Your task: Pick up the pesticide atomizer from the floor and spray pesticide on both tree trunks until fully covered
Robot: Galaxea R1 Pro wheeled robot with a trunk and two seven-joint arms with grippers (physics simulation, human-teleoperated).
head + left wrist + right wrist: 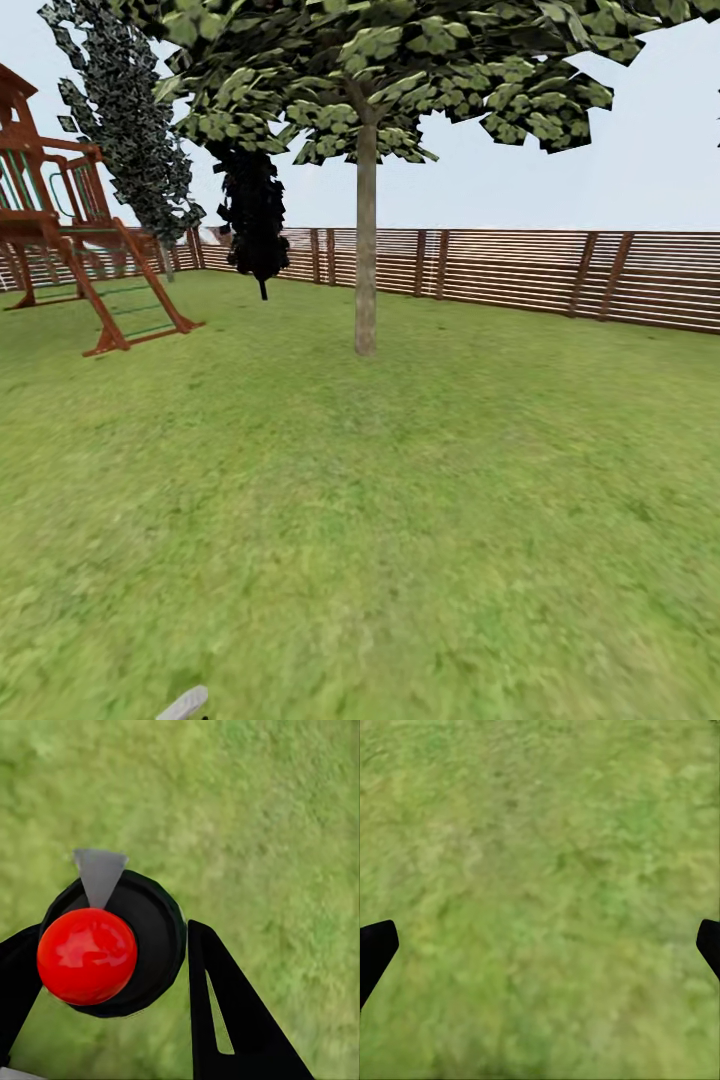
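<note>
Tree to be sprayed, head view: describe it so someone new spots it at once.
Follow the brown slatted fence across the back of the lawn; the tree stands alone on the grass in front of it, near the middle. Its trunk is a straight, bare, grey-brown column under a wide canopy of blocky green leaves, unlike the thin near-black tree to its left by the wooden play frame.

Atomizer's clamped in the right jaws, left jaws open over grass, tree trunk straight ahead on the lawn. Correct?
Sides are swapped. The left wrist view shows the pesticide atomizer held between the left gripper's jaws; the right wrist view shows the right gripper open over grass. The tree trunk does stand ahead, per the head view.
</note>
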